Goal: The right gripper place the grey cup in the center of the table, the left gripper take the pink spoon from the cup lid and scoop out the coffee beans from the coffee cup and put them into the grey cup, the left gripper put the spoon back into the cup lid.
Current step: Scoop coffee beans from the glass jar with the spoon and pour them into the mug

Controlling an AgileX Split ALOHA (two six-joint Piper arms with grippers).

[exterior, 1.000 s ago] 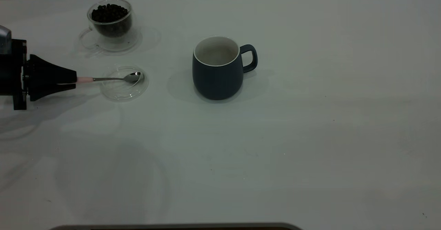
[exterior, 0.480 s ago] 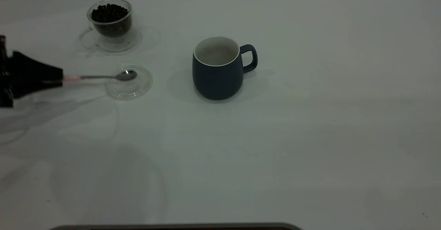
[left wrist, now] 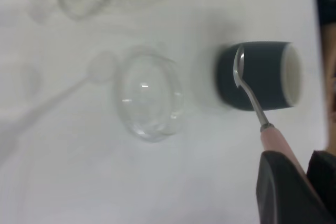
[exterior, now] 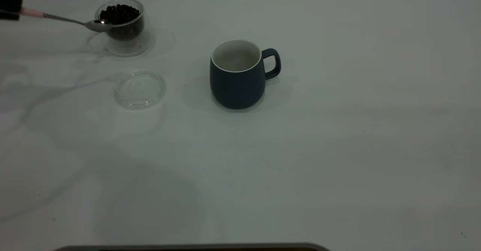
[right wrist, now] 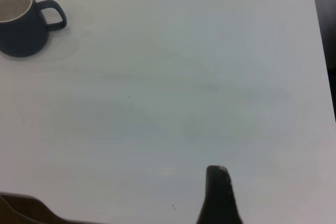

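My left gripper (exterior: 9,5) is at the far left back corner, shut on the pink spoon (exterior: 32,13) by its handle. The spoon's metal bowl (exterior: 97,25) reaches the near left rim of the coffee cup (exterior: 124,29), which holds a heap of coffee beans (exterior: 119,13). No beans show on the spoon (left wrist: 247,85) in the left wrist view. The cup lid (exterior: 140,89) lies empty in front of the coffee cup. The grey cup (exterior: 236,76) stands upright near the table's middle, handle to the right. My right gripper (right wrist: 218,195) hangs over bare table, far from the grey cup (right wrist: 21,24).
A clear saucer (exterior: 148,46) sits under the coffee cup. The white table (exterior: 338,149) stretches bare to the right and front. A dark edge (exterior: 188,247) runs along the front. The right arm is outside the exterior view.
The left gripper lifted the spoon out of the lid and carried it back to the coffee cup's rim. The lid slid slightly right and now lies empty.
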